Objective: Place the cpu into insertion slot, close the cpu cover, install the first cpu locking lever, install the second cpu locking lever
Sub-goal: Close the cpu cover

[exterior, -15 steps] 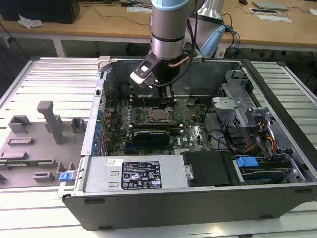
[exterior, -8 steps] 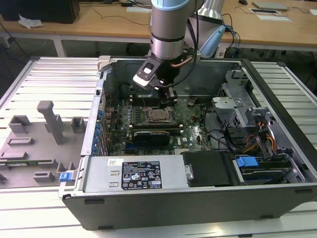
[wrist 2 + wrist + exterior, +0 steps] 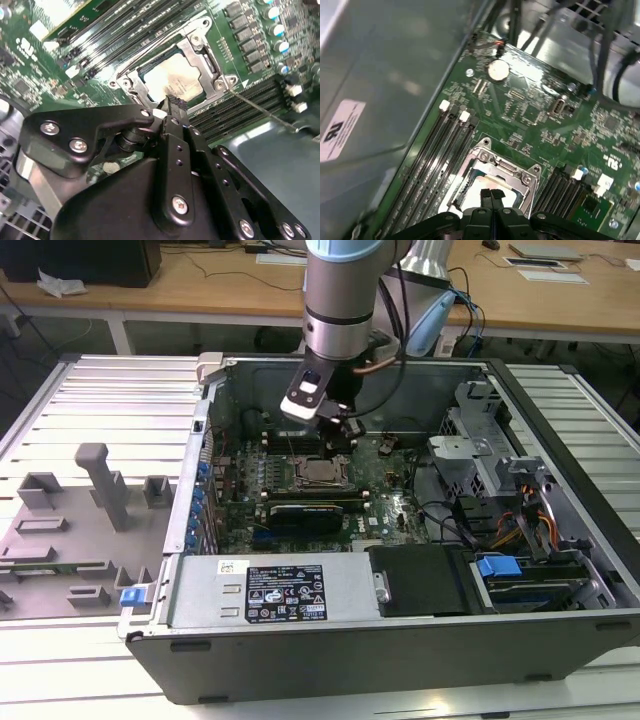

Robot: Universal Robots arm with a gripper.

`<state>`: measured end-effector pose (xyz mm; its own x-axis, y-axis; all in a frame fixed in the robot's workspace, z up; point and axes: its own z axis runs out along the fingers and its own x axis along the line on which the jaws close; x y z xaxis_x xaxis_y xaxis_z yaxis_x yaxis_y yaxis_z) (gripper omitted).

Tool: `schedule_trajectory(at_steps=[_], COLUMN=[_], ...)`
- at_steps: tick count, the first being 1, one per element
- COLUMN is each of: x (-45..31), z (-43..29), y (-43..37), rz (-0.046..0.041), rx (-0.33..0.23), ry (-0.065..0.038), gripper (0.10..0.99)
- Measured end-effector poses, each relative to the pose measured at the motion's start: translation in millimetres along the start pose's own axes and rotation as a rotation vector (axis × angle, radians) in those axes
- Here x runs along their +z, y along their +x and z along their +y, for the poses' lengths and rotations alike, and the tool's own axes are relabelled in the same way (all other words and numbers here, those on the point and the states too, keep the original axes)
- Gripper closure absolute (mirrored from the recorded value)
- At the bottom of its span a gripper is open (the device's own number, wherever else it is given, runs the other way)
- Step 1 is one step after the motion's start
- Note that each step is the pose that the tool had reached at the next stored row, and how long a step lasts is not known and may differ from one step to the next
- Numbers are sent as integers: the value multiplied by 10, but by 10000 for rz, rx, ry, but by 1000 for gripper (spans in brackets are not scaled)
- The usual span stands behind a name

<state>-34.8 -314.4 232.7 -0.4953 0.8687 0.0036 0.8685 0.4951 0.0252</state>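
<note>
The cpu point(image 3: 318, 473), small flat square chip, pale silver-grey top, sits in the black-rimmed square insertion slot point(image 3: 209, 62); thin silver framed cpu cover point(image 3: 192, 46) appears down around it. We note the black gripper point(image 3: 171, 103) just above, fingers pressed together, holding nothing. Risk, we judge: closed tips could slip off the thin wire lever point(image 3: 260, 109) and gouge the chip beneath.

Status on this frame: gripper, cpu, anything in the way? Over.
Gripper shut, empty, poised over the cpu. Chip seated, cpu cover down around it. Nothing in between.
</note>
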Motion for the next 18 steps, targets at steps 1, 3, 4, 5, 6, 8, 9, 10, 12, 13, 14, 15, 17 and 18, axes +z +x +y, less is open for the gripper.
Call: schedule_trajectory(at_steps=[1,3,4,5,6,8,9,10,12,13,14,15,17,18], x=[0,0,0,0,0,0,1,1,1,1,1,2,2,2], z=[0,0,0,0,0,0,0,0,0,0,0,0,0,0], y=[0,0,0,0,0,0,0,0,0,0,0,0,0,0], rz=[2,7,10,13,16,22,25,27,34,37,42,46,51,54], rx=[-185,-588,-828,-1013,-1210,-1705,-1864,-2049,-2533,-2719,-3068,-3302,-3797,-3967], ry=[2,7,9,11,12,18,20,21,26,27,31,33,38,41], gripper=[980,980,980,980,980,980,980,980,980,980,980,980,980,980])
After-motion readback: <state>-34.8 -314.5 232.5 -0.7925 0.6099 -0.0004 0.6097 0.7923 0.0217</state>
